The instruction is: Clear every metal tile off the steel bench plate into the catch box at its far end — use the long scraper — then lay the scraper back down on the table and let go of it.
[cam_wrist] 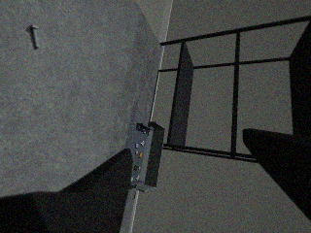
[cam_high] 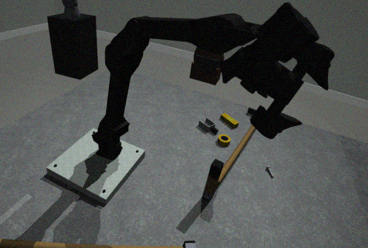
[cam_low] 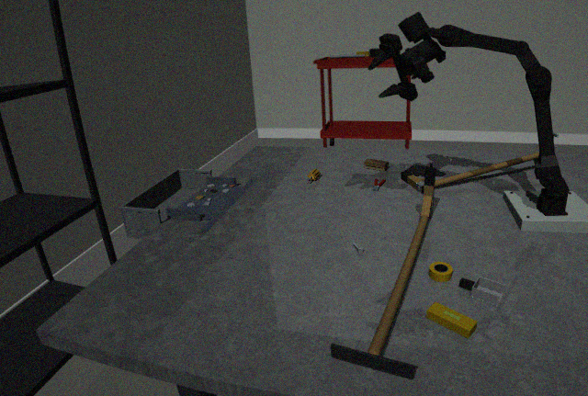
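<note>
My gripper (cam_high: 314, 105) (cam_low: 375, 82) (cam_wrist: 186, 145) is open and empty, high above the table. The long scraper (cam_high: 237, 153) (cam_low: 403, 273) lies on the table, its wide dark blade near the front edge in the exterior view and its dark upright grip at the other end. Several small tiles, one orange (cam_low: 199, 198) (cam_wrist: 140, 155), lie on the bluish steel plate (cam_low: 180, 212). The catch box (cam_low: 142, 221) (cam_wrist: 156, 160) stands at the plate's far end; its floor is hidden in the exterior view.
A second wooden-handled tool (cam_low: 493, 165) lies near the arm's base; its head is unclear. A tape roll (cam_high: 223, 140) (cam_low: 440, 271), yellow block (cam_high: 229, 120) (cam_low: 451, 319) and clear tray lie beside the scraper. A bolt (cam_high: 269, 171) (cam_wrist: 34, 36) and red pliers (cam_low: 378, 184) lie apart.
</note>
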You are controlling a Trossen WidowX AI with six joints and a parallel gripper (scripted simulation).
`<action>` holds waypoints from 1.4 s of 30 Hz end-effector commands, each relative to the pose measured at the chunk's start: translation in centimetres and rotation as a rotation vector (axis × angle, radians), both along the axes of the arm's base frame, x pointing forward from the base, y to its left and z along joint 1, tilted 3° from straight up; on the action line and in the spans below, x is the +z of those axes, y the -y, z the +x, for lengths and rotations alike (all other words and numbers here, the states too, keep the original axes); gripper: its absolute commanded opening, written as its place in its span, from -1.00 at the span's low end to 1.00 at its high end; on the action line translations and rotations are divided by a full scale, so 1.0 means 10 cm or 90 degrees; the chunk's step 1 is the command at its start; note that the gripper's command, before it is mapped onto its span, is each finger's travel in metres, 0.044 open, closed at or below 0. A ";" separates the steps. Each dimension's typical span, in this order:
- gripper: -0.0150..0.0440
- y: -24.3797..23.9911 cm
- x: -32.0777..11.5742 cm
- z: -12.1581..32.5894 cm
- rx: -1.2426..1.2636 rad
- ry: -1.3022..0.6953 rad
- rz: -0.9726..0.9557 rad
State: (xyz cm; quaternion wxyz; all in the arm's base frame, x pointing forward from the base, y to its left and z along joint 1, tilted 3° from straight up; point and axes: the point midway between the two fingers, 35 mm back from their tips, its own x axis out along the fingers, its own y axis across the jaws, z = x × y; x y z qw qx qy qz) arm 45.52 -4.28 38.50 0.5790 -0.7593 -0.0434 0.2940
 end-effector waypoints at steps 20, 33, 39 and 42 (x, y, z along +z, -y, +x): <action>1.00 -0.01 0.37 0.00 0.012 0.037 -0.028; 1.00 -0.02 0.60 -0.03 0.020 0.061 -0.047; 1.00 -0.20 0.61 -0.07 0.013 0.042 -0.018; 1.00 -0.34 0.62 -0.12 0.008 0.025 0.007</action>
